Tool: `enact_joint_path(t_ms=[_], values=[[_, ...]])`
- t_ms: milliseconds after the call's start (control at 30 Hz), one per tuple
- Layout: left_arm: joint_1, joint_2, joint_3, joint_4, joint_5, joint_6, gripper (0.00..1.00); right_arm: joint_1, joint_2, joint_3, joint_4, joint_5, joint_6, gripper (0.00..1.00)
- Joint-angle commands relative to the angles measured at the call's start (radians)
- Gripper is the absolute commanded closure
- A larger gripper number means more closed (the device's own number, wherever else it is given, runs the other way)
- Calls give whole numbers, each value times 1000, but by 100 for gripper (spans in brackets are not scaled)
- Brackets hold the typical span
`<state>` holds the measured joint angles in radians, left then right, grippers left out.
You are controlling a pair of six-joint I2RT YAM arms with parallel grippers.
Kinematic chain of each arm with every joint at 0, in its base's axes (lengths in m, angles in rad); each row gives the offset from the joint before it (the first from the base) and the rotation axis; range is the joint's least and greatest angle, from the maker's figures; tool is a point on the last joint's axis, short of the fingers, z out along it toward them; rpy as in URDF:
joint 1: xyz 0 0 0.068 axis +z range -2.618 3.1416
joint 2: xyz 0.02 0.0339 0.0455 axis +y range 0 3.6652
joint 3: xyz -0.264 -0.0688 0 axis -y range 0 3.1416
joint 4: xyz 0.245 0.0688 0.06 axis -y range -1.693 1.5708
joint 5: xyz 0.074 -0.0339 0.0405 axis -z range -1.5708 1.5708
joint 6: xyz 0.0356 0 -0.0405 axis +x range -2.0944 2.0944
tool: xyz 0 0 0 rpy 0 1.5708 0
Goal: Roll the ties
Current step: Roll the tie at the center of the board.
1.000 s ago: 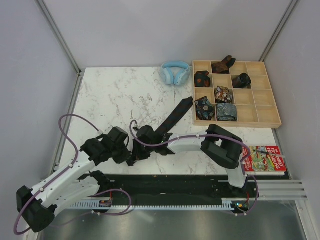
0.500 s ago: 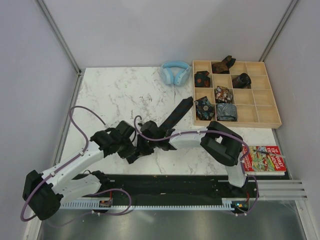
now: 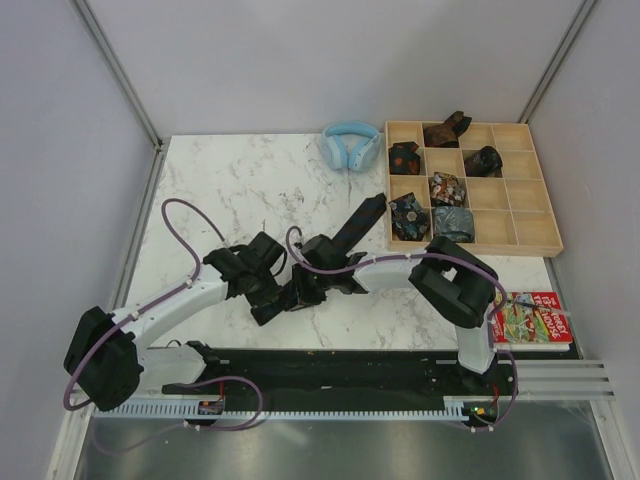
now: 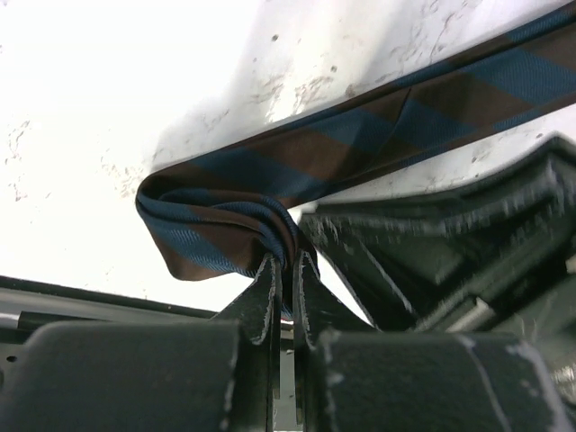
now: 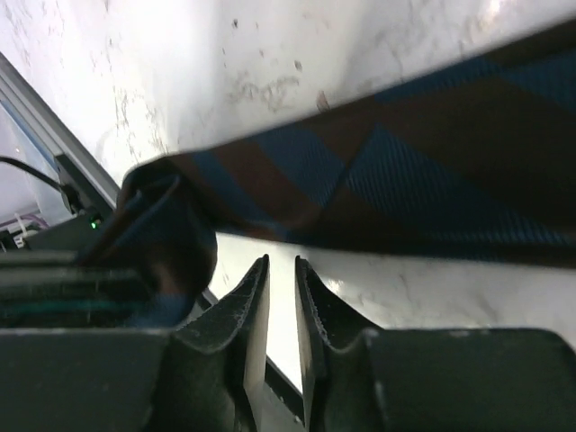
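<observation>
- Since a second ago the left arm has swung up and away from the near edge, and both pincers have moved with it toward the middle of the table (image 3: pixel 230 190).
- The tie's free length has stayed where it was; its tip still points at the tray (image 3: pixel 475 247).
- Left pincer (image 4: pixel 283 265): pressed together on the tie (image 4: pixel 360 135), pinching its looped end right at the fingertips.
- Right pincer (image 5: pixel 277 265): fingers slightly parted with nothing between them. A second ago they looked shut.
- The two pincers sit tip to tip, left pincer (image 3: pixel 268 298) beside right pincer (image 3: pixel 297 293).
- From the right pincer the tie (image 3: pixel 360 220) runs diagonally away to the far right, lying flat on the table.
- Up close the tie (image 5: pixel 405 180) shows brown and blue stripes and lies just past the right fingertips.
- Count: two arms, two pincers and one tie out on the table.
- Six rolled ties (image 3: pixel 447 187) sit in the tray's compartments, beyond and to the right of the pincers.
- One pair of light blue headphones (image 3: pixel 348 145) lies beyond the pincers, touching the tray's left side.
- One colourful book (image 3: pixel 530 318) lies well to the right of the right pincer.
- The table is white marble with grey veins, closed in by plain pale grey walls (image 3: pixel 300 60).
</observation>
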<state>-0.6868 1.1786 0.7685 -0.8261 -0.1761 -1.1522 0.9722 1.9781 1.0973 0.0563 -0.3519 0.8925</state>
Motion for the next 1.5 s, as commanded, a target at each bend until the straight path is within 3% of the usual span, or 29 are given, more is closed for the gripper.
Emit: enact_joint_path(t_ms=[0, 233, 333, 433, 467, 533, 567, 667, 767, 900, 1233, 1467], values=[[10, 51, 57, 54, -42, 57, 98, -24, -122, -62, 5, -24, -58, 70], [52, 136, 83, 114, -11, 92, 96, -43, -217, -134, -53, 10, -102, 64], [56, 173, 94, 137, 0, 103, 89, -46, -245, -165, -53, 18, -104, 64], [63, 194, 107, 157, 3, 117, 75, -47, -265, -188, -53, 21, -102, 63], [63, 196, 120, 159, 10, 121, 63, -47, -269, -192, -53, 22, -96, 63], [63, 190, 126, 157, 16, 132, 52, -47, -291, -200, -53, 25, -96, 62], [64, 170, 127, 157, 21, 135, 38, -49, -297, -200, -53, 25, -95, 62], [64, 87, 117, 154, 21, 160, 17, -47, -323, -183, -93, 33, -95, 62], [72, 7, 104, 110, 12, 158, 11, -49, -332, -150, -124, 37, -96, 62], [90, -164, 72, 18, 3, 144, 11, -47, -329, -91, -164, 31, -106, 62], [101, -543, -217, -53, 46, -1, 25, -46, -213, 90, -179, 13, -90, 74], [98, -560, -233, -62, 35, -11, 30, -46, -82, 196, -181, -1, -101, 80]])
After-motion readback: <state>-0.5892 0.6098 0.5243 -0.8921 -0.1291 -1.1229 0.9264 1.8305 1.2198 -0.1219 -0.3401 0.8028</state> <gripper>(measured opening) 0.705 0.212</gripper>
